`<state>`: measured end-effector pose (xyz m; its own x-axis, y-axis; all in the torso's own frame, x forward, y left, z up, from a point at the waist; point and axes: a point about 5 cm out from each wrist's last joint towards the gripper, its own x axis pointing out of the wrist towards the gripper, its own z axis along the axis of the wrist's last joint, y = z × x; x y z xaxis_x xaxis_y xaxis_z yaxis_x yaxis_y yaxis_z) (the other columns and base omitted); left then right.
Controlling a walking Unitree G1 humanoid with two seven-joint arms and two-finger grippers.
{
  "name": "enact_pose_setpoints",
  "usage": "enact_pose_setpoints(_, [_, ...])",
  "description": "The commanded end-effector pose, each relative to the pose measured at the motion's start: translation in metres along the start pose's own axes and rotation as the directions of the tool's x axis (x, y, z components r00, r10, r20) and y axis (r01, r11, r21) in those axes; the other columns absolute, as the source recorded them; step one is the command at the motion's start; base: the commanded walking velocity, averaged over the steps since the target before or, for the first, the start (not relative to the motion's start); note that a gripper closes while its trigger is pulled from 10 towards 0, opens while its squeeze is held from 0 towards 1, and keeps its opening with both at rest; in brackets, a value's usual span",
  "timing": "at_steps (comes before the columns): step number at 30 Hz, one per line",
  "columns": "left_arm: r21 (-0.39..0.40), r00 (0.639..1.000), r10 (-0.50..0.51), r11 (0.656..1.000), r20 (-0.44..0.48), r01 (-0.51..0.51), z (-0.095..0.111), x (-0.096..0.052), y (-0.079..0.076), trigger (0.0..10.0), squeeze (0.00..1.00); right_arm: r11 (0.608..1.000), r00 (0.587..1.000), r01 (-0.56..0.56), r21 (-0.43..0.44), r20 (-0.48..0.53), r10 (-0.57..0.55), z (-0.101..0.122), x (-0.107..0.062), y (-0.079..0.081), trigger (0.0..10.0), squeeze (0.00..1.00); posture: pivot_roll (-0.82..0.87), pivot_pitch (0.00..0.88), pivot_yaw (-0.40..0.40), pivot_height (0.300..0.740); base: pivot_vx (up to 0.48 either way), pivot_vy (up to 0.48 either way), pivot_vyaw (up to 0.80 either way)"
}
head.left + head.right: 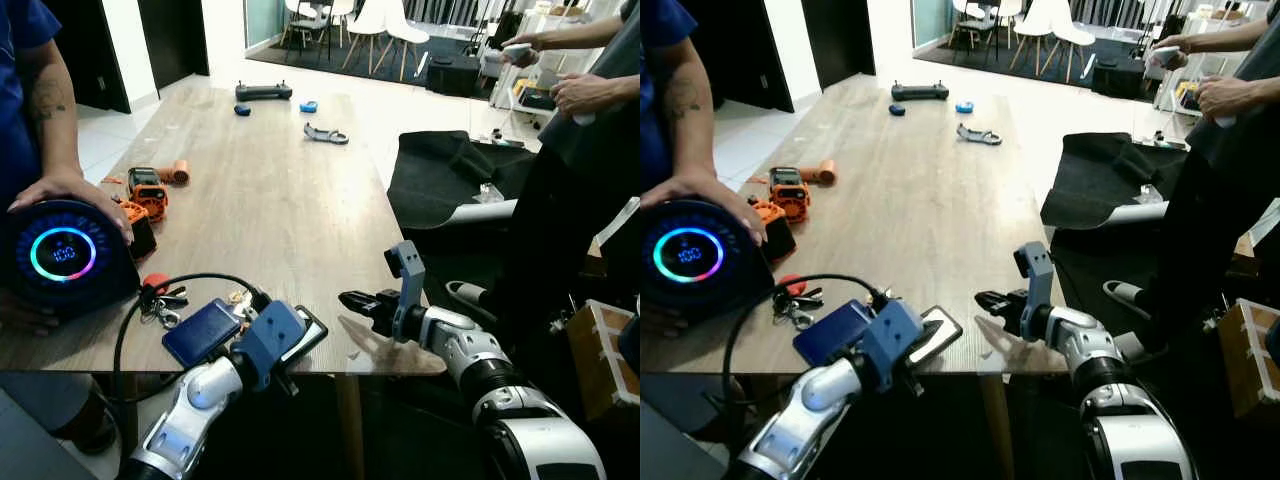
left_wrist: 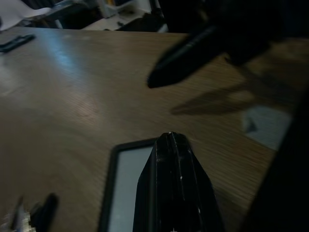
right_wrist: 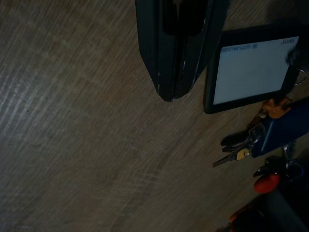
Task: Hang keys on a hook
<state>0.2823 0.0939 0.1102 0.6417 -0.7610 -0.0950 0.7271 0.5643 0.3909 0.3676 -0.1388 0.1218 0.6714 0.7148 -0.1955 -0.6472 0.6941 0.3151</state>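
A bunch of keys (image 1: 165, 312) with a red fob (image 1: 153, 283) lies near the table's front left edge, beside a blue wallet (image 1: 200, 332). More keys (image 3: 239, 147) lie against the wallet's far corner. A black-framed card holder (image 1: 308, 335) lies right of the wallet. My left gripper (image 2: 169, 137) is shut, its tip over the card holder, with nothing held. My right gripper (image 1: 350, 300) is also shut and empty, low over the bare wood just right of the card holder, pointing left towards it.
A person's hand rests on a round speaker (image 1: 60, 255) with a lit ring at the left. Orange tools (image 1: 148, 190) lie nearby, and my left gripper's black cable (image 1: 190, 280) arches above the table. Small items (image 1: 325, 133) sit at the far end. Another person (image 1: 590, 150) stands at the right, by a black cloth (image 1: 450, 170).
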Motion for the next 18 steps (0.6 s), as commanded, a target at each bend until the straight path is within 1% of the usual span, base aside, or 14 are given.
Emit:
enact_pose_setpoints(1, [-0.003,0.998,-0.069,0.998,-0.01,0.068,-0.006,-0.001,-0.011,10.0,0.0,1.0,1.0,0.0,-0.018,-0.009,0.0,-0.003,-0.002,-0.001,10.0,0.0,0.09,0.09,-0.055,0.74,0.0,0.0,0.0])
enact_pose_setpoints(7, [0.0,0.995,-0.098,0.995,-0.031,0.098,-0.012,-0.005,-0.016,10.0,0.0,0.999,1.0,0.009,-0.036,-0.016,-0.01,-0.006,-0.002,0.0,10.0,0.0,0.09,0.086,-0.055,0.74,0.0,0.0,0.0])
enact_pose_setpoints(8, [0.022,0.995,-0.085,0.996,-0.052,0.086,-0.016,-0.006,-0.017,10.0,0.0,0.999,1.0,0.018,-0.042,-0.009,-0.018,-0.006,-0.001,0.0,10.0,0.0,0.09,0.084,-0.055,0.74,0.0,0.0,0.0])
enact_pose_setpoints(11, [0.06,0.996,-0.054,0.996,-0.077,0.059,-0.02,-0.005,-0.015,10.0,0.0,0.999,1.0,0.019,-0.044,0.002,-0.019,-0.005,0.001,0.002,10.0,0.0,0.09,0.083,-0.055,0.74,0.0,0.0,0.0])
enact_pose_setpoints(12, [0.06,0.996,-0.054,0.996,-0.077,0.059,-0.02,-0.005,-0.015,10.0,0.0,0.999,1.0,0.019,-0.044,0.002,-0.019,-0.005,0.001,0.002,10.0,0.0,0.09,0.083,-0.055,0.74,0.0,0.0,0.0])
enact_pose_setpoints(14, [0.078,0.996,-0.02,0.997,-0.09,0.028,-0.022,-0.003,-0.012,10.0,0.0,0.999,1.0,0.019,-0.049,0.009,-0.018,-0.005,0.002,0.003,10.0,0.0,0.09,0.083,-0.055,0.74,0.0,0.0,0.0])
enact_pose_setpoints(15, [0.078,0.996,-0.02,0.997,-0.09,0.028,-0.022,-0.003,-0.012,10.0,0.0,0.999,1.0,0.019,-0.049,0.009,-0.018,-0.005,0.002,0.003,10.0,0.0,0.09,0.083,-0.055,0.74,0.0,0.0,0.0])
enact_pose_setpoints(16, [0.117,0.994,0.008,0.993,-0.107,0.005,-0.025,-0.002,-0.007,10.0,0.0,0.998,1.0,0.019,-0.054,0.012,-0.018,-0.004,0.002,0.003,10.0,0.0,0.09,0.084,-0.055,0.74,0.0,0.0,0.0])
enact_pose_setpoints(18, [0.131,0.994,0.017,0.991,-0.112,-0.002,-0.025,-0.001,-0.006,10.0,0.0,0.998,1.0,0.019,-0.055,0.012,-0.018,-0.004,0.001,0.003,10.0,0.0,0.09,0.084,-0.055,0.74,0.0,0.0,0.0])
